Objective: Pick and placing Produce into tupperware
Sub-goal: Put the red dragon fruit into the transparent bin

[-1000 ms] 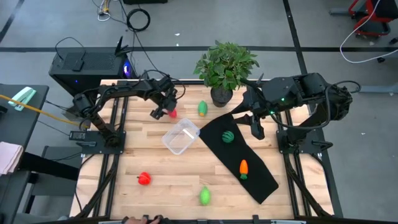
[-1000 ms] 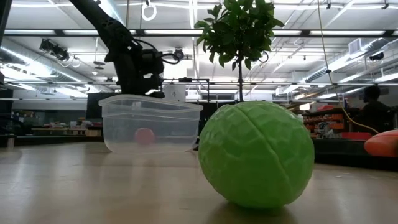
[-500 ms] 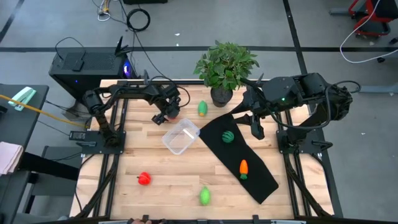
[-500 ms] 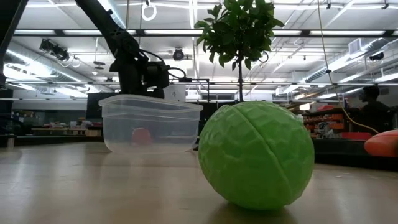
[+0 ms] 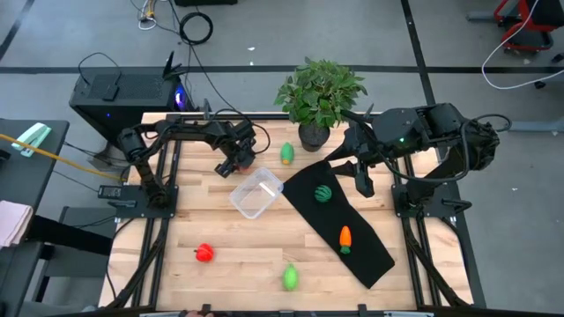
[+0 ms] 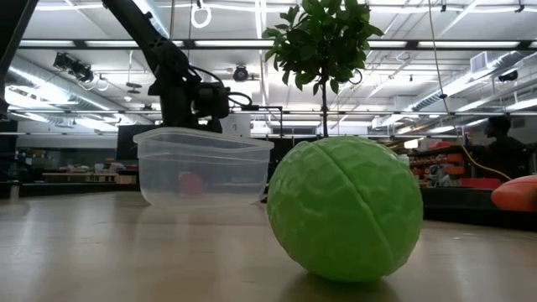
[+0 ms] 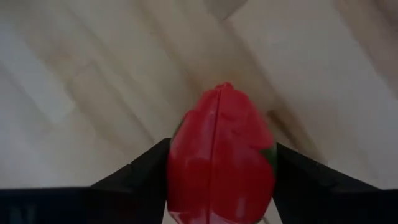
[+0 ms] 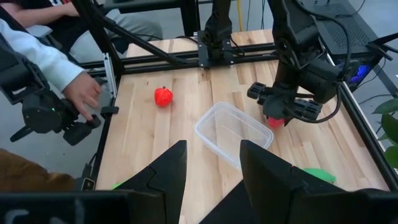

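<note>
High view first: the left gripper (image 5: 235, 164) hangs just beyond the far-left corner of the tupperware (image 5: 256, 193), its jaws clamped on a red piece (image 7: 221, 163) that fills the left wrist view. The clear tub sits empty mid-tabletop (image 5: 247, 246), touching the black mat (image 5: 352, 224). On that mat lie the dark green round piece (image 5: 323, 194) and the carrot (image 5: 345, 238). A second red piece (image 5: 204, 253) and a light green one (image 5: 290, 278) rest near the front edge; another light green piece (image 5: 287, 154) sits by the potted plant (image 5: 319, 92). The right gripper (image 5: 361, 180) waits over the mat's far end, jaws spread apart.
</note>
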